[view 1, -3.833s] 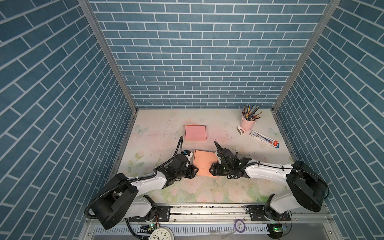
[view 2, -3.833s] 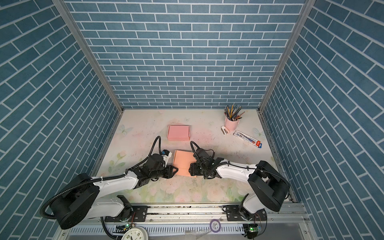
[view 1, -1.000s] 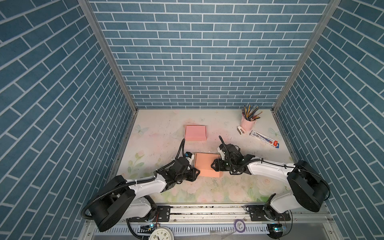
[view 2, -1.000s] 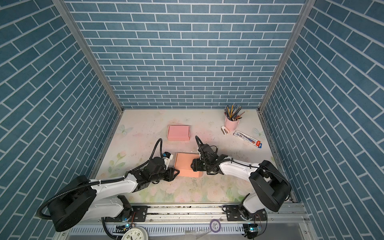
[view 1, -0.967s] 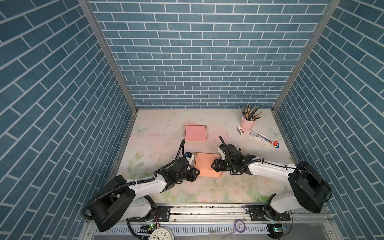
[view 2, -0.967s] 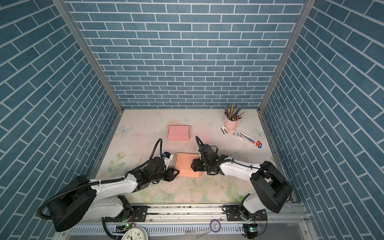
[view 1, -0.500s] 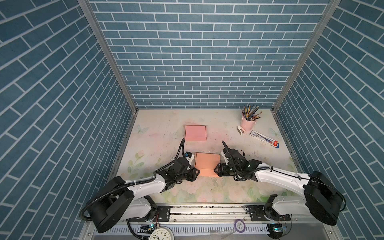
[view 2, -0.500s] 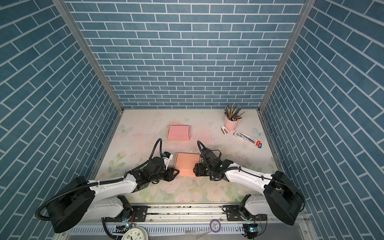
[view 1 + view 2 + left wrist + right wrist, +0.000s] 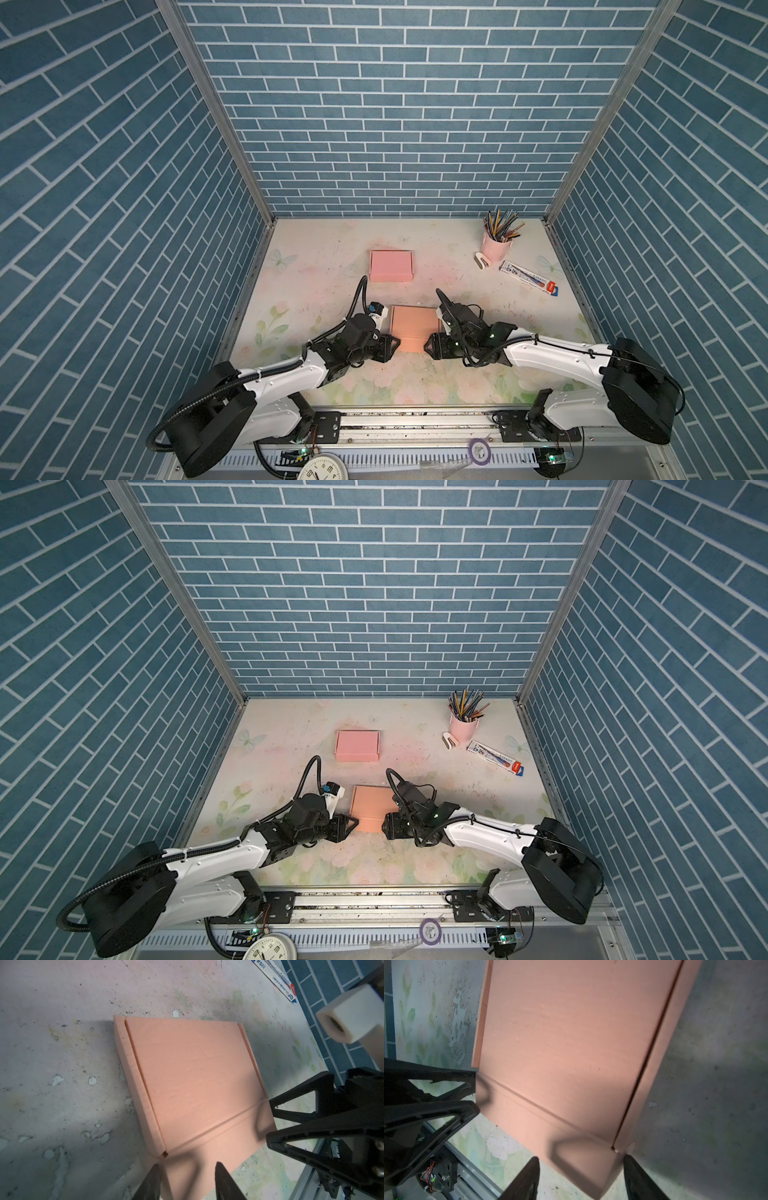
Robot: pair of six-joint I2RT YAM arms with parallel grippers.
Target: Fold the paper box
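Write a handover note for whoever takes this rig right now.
Left end effector: open, empty, tips at the near left corner of the orange box.
Right end effector: open, empty, tips at its near right corner.
Orange box lies front centre; a closed pink box sits behind it.
Done: lid folded down.
Left: front flap looks unseated, probably needs tucking.

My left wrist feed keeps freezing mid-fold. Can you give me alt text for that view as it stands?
A flat salmon paper box lies on the worn floral table, and its creased near flap runs between the spread fingertips of the left gripper. The black right gripper reaches the box's side edge at the crease, jaws apart.
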